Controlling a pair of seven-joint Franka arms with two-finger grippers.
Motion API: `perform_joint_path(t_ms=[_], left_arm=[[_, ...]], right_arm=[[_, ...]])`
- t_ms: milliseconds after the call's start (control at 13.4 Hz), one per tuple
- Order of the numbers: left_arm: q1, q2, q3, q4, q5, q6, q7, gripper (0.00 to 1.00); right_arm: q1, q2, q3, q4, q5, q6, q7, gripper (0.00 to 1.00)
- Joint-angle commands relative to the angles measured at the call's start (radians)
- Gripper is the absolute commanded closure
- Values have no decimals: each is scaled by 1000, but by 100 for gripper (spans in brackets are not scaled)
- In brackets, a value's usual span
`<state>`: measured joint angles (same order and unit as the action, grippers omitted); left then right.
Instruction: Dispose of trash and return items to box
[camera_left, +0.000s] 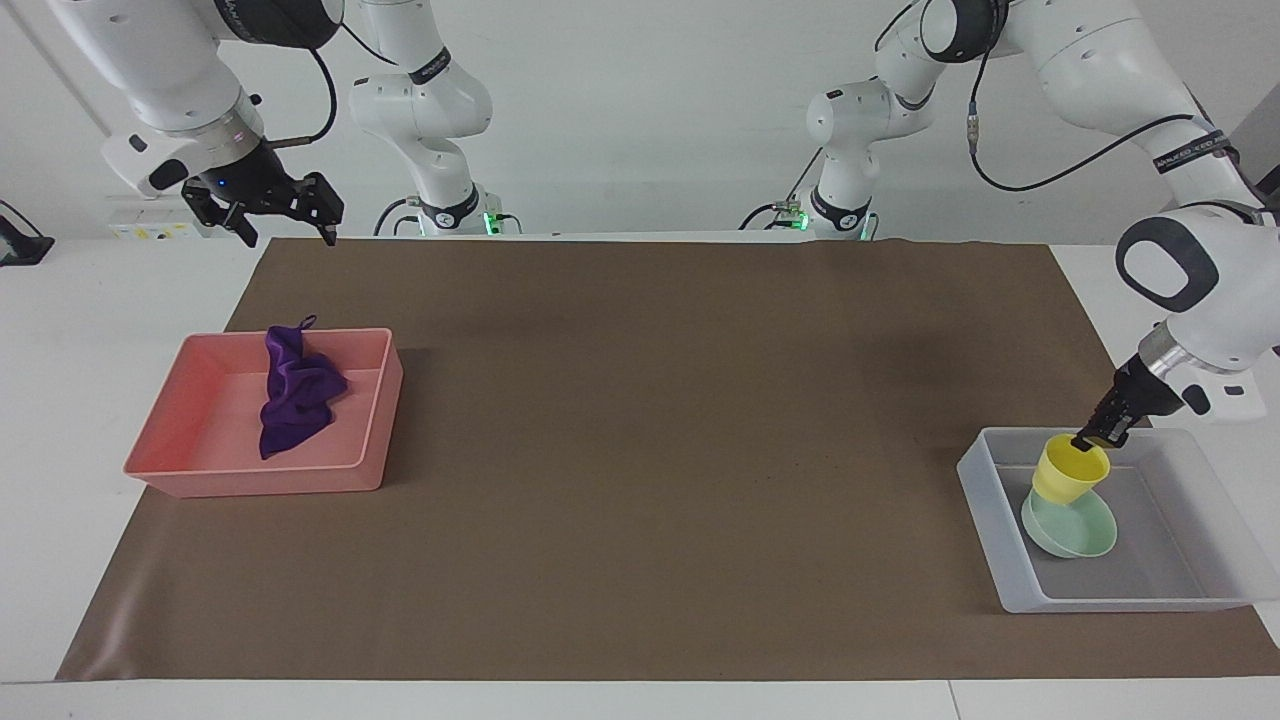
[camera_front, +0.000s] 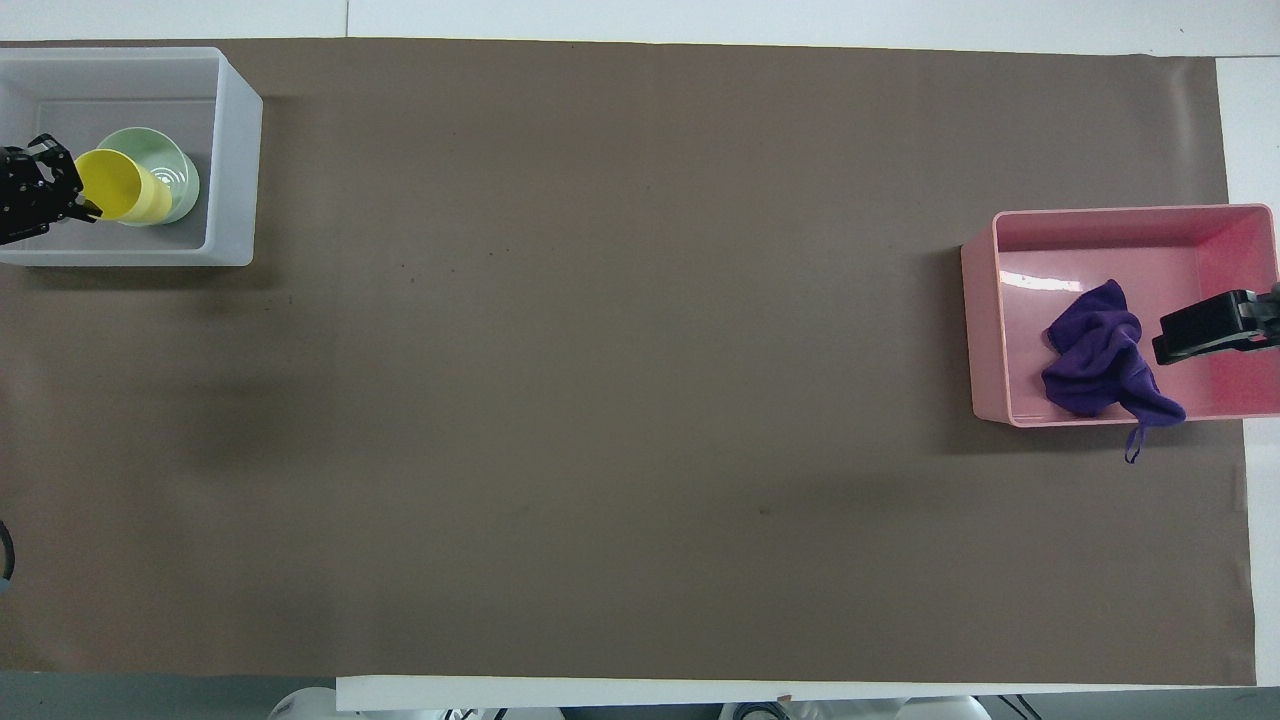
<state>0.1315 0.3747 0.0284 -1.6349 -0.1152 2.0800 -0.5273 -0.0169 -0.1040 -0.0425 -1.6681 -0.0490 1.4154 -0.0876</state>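
Observation:
My left gripper (camera_left: 1085, 440) is shut on the rim of the yellow cup (camera_left: 1068, 478) and holds it tilted inside the translucent box (camera_left: 1190, 590). The cup's base rests in or just over the mint-green bowl (camera_left: 1085, 535), which lies in the box. In the overhead view the left gripper (camera_front: 80, 205) pinches the cup (camera_front: 125, 190) over the bowl (camera_front: 175, 170) in the box (camera_front: 235, 150). The purple rag (camera_left: 295, 395) lies in the pink tray (camera_left: 200, 470), draped over the wall nearer to the robots. My right gripper (camera_left: 288, 228) is open and empty, raised over the tray's end of the table.
The pink tray (camera_front: 1100, 230) stands at the right arm's end of the brown mat (camera_left: 640, 450). The rag (camera_front: 1100, 365) has a loop hanging outside the tray. The right gripper (camera_front: 1165, 345) covers part of the tray from above.

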Motion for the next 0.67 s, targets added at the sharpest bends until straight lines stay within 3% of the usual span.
perform_joint_path(t_ms=[0,74,149,298,372,595], left_arm=[[5,53,-1,30,2,55,-13,100],[7,53,-1,30,24,69,-10,100],[5,53,-2,29,70,69,-3,84],[-13,47,-1,47,88,54,-5,5],[-15,27,-2,55,103,36,-5,0],[-20,-97,-15,50,109,-176,38,0]], right_arm=[[0,-13,-2,-21,15,33,6,0],[0,-14,-2,-22,15,30,-1,0],[-3,-14,-2,-22,15,30,-1,0],[-9,-14,-2,-21,15,30,-1,0],[-12,-14,-3,-22,17,30,-3,0],[-11,-14,-3,-24,18,30,5,0]])
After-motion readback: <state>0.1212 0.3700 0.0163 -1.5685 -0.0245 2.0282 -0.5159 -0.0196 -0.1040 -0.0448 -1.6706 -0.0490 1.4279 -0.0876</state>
